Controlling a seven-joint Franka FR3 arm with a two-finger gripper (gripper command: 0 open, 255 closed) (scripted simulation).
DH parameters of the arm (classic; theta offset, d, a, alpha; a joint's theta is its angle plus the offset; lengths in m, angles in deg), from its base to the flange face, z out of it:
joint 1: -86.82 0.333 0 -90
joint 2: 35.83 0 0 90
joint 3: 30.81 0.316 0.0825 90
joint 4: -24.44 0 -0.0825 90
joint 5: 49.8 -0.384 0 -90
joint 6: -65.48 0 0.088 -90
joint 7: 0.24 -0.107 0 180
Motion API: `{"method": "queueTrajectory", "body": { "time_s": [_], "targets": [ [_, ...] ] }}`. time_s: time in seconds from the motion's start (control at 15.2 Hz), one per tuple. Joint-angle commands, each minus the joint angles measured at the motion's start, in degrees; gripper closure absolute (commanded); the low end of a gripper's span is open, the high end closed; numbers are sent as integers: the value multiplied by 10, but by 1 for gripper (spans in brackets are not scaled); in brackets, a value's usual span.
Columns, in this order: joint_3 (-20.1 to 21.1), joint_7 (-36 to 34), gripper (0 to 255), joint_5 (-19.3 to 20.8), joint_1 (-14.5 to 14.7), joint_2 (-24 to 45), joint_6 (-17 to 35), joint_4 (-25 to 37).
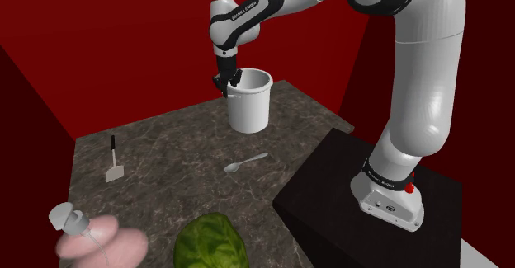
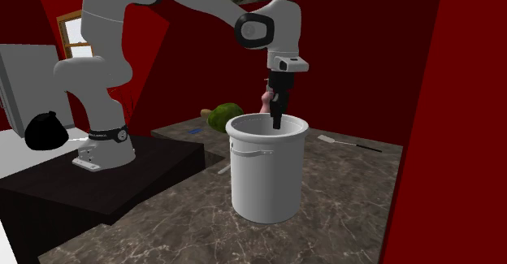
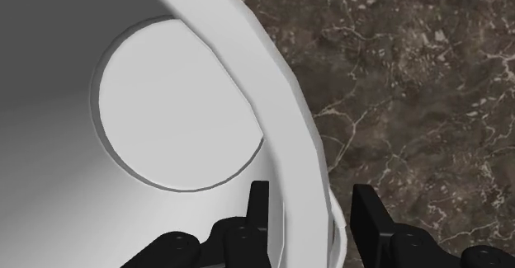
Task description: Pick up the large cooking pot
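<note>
A white cooking pot [image 1: 249,108] stands upright on a dark marbled counter [image 1: 165,171], with a spoon [image 1: 245,163] lying near it. The black gripper [image 1: 229,85] hangs at the pot's rim, its fingers [image 3: 261,209] spread astride the wall, one inside the pot and one outside, not pinching it.

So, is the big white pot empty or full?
Empty. The wrist view looks into the pot and its bare white bottom shows, with nothing lying on it.

Standing tall on white arm [image 1: 421,77], elbow bent high, forearm stretched out and sloping slightly down. Pointing gripper [image 1: 227,83] straight down from the wrist. Holding 2 black fingers [image 3: 260,204] apart, parallel, closed on nothing.
</note>
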Motion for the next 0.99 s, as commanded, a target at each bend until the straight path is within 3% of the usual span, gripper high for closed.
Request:
{"method": "queueTrajectory", "body": {
  "time_s": [0.0,0.92],
  "targets": [
    [0,0,255,0,0,-3,-6,3],
    [0,-3,255,0,-1,-40,-101,60]
  ]
}}
